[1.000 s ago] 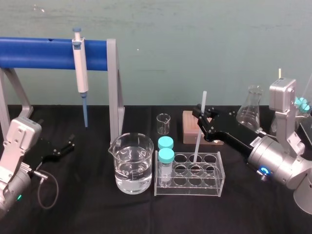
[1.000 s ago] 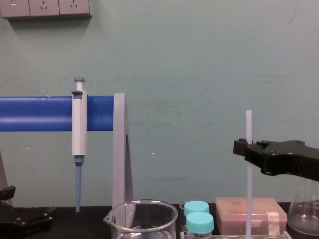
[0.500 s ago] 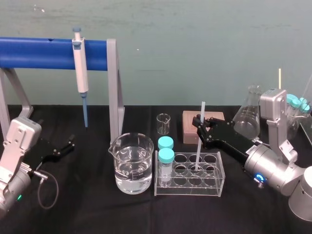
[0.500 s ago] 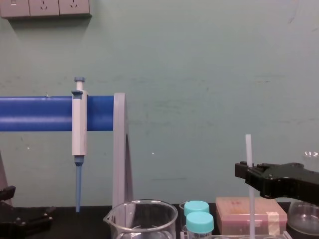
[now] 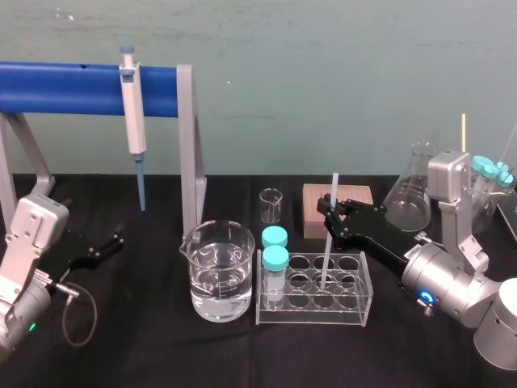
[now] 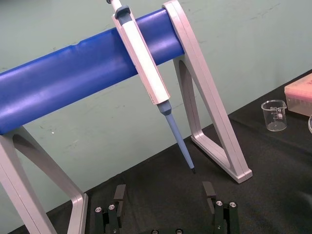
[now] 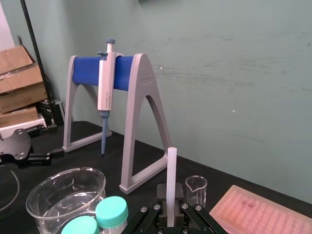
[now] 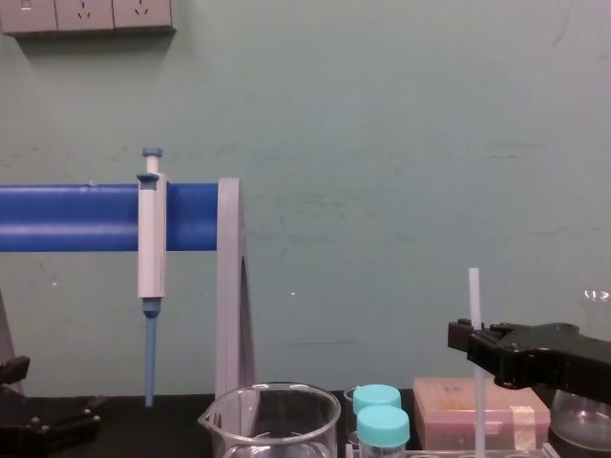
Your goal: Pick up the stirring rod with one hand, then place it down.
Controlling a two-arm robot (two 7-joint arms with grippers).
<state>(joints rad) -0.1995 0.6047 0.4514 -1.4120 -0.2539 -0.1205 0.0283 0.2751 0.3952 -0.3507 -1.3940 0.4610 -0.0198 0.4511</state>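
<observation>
Right gripper (image 5: 330, 212), jaws closed on the stirring rod (image 5: 326, 252), holds it upright so its lower end enters a tube rack (image 5: 313, 320) well, apparently bottomed; left gripper (image 5: 107, 243) rests open, far left.

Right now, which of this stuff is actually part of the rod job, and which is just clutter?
In the job:
stirring rod, upright
right gripper, shut on it
test tube rack, with the rod's lower end down in it

Lying about:
left gripper, parked open at the left
water beaker
small beaker
capped vials
pipette on its stand
pink box
flask
</observation>
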